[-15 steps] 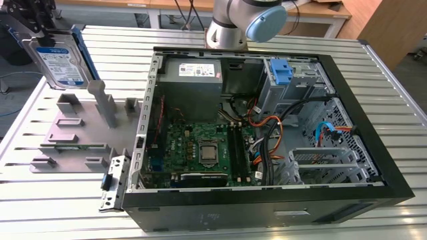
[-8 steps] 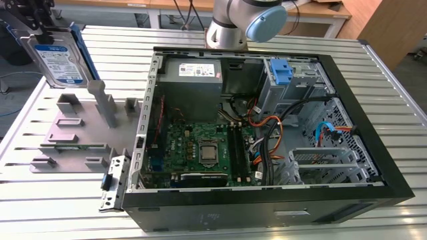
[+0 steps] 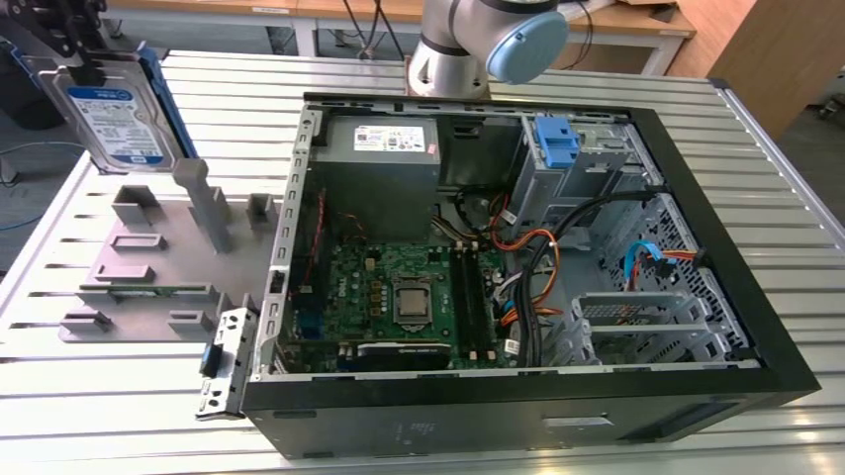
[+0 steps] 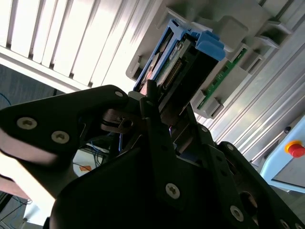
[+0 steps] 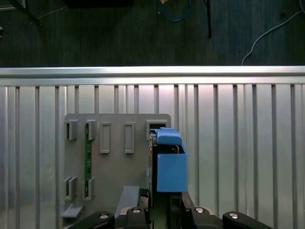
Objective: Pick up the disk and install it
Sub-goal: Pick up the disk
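Note:
The disk (image 3: pixel 119 114), a silver hard drive with a white-and-blue label and blue side rails, hangs upright at the exterior view's far left, above the grey holder fixture (image 3: pixel 158 257). My gripper (image 3: pixel 87 67) is shut on its upper edge. In the first wrist view the disk (image 5: pixel 170 167) is seen edge-on with its blue rail, clamped by the gripper (image 5: pixel 164 210) over the fixture (image 5: pixel 114 138). In the second wrist view the disk (image 4: pixel 178 59) sticks out past the black fingers (image 4: pixel 152 114).
The open computer case (image 3: pixel 739 297) lies on the slatted metal table (image 3: pixel 779 178), with a grey power supply (image 3: pixel 383 148), the motherboard (image 3: pixel 403 302) and a drive cage with a blue tab (image 3: pixel 560 143). A green circuit strip (image 3: pixel 145 289) sits in the fixture. The arm's base (image 3: pixel 482 45) stands behind the case.

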`<state>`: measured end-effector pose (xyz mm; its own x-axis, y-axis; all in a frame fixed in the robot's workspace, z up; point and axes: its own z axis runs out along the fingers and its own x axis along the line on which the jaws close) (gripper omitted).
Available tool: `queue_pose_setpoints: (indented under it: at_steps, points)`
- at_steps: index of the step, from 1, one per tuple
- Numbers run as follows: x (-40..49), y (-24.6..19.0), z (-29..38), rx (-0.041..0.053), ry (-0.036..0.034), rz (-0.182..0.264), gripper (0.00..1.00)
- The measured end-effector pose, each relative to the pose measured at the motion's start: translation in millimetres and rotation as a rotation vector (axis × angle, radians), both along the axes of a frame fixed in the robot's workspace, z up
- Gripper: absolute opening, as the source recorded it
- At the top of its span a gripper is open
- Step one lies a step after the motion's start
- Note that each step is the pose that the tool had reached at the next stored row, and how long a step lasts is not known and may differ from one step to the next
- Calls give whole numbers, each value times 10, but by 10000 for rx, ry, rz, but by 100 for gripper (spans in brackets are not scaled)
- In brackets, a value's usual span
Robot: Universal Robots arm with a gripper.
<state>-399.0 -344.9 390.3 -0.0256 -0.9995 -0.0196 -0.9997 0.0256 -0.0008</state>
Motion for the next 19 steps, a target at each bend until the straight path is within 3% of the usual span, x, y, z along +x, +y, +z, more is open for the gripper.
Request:
queue_pose_setpoints:
  at_steps: [19]
  points:
    - [0,0,54,0,0,0,35]
